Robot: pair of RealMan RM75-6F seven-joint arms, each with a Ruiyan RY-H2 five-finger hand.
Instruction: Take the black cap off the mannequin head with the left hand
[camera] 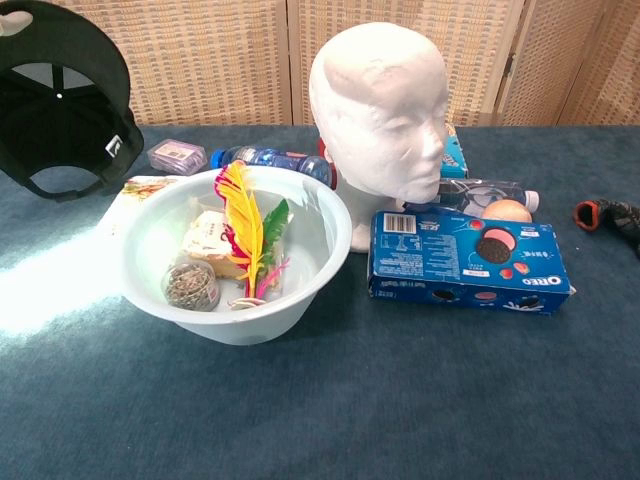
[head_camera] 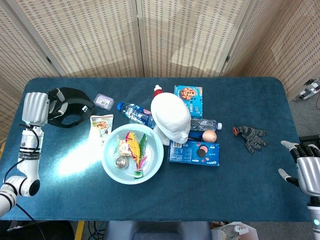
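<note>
The white mannequin head (head_camera: 171, 118) (camera: 380, 102) stands bare at the table's middle. My left hand (head_camera: 35, 109) holds the black cap (head_camera: 70, 107) (camera: 62, 104) at the far left of the table, well away from the head. The cap hangs with its open underside toward the chest camera; in that view only a bit of the hand shows at the top left corner. My right hand (head_camera: 306, 170) is at the right edge of the head view with its fingers spread, holding nothing.
A light blue bowl (head_camera: 110, 160) (camera: 314, 262) with a feather and small items sits left of the head. Around it lie a water bottle (head_camera: 136, 114), a snack packet (head_camera: 101, 124), a purple box (head_camera: 104, 101), an Oreo box (head_camera: 194, 152), a cookie box (head_camera: 189, 96) and a glove (head_camera: 251, 137).
</note>
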